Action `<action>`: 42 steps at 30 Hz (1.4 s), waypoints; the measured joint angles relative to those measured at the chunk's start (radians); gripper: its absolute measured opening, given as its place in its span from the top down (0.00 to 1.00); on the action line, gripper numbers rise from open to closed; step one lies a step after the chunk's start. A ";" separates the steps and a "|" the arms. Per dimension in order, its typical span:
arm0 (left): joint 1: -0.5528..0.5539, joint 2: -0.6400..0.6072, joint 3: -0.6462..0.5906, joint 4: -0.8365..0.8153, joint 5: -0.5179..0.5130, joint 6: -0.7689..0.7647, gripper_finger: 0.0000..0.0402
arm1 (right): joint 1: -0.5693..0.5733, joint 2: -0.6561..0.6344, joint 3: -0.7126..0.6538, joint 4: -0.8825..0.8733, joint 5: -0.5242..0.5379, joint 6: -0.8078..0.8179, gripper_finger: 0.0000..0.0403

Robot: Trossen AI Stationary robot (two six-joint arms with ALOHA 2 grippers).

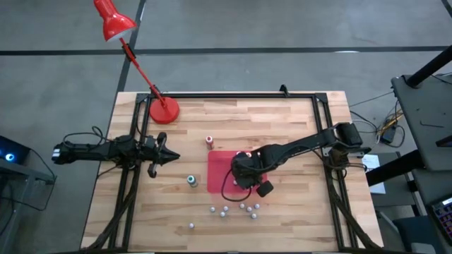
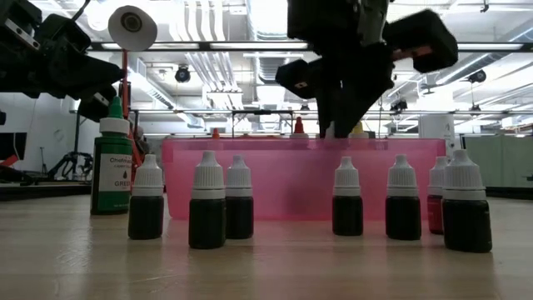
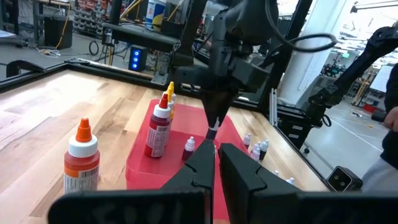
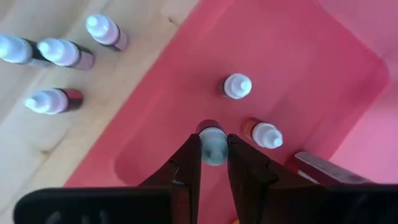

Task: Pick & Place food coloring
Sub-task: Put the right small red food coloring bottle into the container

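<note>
My right gripper [image 4: 213, 142] hangs over the red tray [image 1: 217, 182] at mid-table, pointing steeply down, shut on one tiny food coloring bottle [image 4: 213, 151] with a pale cap. More bottles stand inside the tray: a white-capped one [image 4: 237, 86], an orange one [image 4: 264, 134] and a taller red one [image 3: 158, 130]. Several small bottles [image 4: 59, 53] stand on the wood near the tray's front. My left gripper [image 3: 216, 163] waits at the table's left, level and shut on nothing. My right gripper pinches the small bottle at its pale cap [image 4: 214, 157] between its two fingers, coming from above and pointing steeply down. The bottle's dark body [image 4: 209, 128] points down toward the tray floor. It appears lifted clear of the tray.
A green bottle [image 1: 191, 180] stands left of the tray and an orange-red one [image 1: 210, 141] beyond it. A red desk lamp [image 1: 164, 109] stands at the far left of the table. The black frame rails [image 1: 233, 95] run along the table's edges. Bare wood lies to the right.
</note>
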 joint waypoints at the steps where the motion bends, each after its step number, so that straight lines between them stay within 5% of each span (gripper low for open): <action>1: 0.000 0.000 0.000 0.000 0.000 0.000 1.00 | 0.000 0.000 -0.008 0.005 0.006 0.000 0.87; 17: 0.000 0.000 0.000 0.000 0.000 0.000 1.00 | 0.005 0.000 -0.015 0.044 0.012 0.040 0.87; 25: 0.000 0.000 0.000 0.000 0.000 0.000 1.00 | 0.005 0.000 -0.010 0.048 0.004 0.216 0.87; 42: 0.000 0.000 0.000 0.000 0.000 0.000 1.00 | 0.011 0.028 0.046 0.011 -0.040 0.017 0.87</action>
